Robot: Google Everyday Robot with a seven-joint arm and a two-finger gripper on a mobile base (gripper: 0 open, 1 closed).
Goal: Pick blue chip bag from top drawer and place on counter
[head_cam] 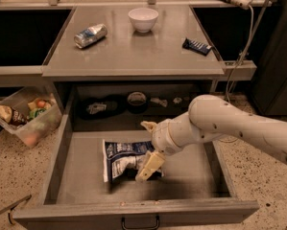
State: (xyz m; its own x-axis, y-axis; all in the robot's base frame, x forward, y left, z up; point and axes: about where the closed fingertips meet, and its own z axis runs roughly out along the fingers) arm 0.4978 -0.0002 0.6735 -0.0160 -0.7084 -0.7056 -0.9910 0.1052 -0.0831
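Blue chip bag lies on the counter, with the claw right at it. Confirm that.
Not right. The camera view shows the blue chip bag lying in the open top drawer, not on the counter. The claw is indeed right at it, down in the drawer, open at the bag's right end.

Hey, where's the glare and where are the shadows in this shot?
Camera view: dim warm light; soft sheen on the counter near the white bowl; deep shadow in the recess behind the top drawer; the blue chip bag is lit, the open gripper at its right edge.
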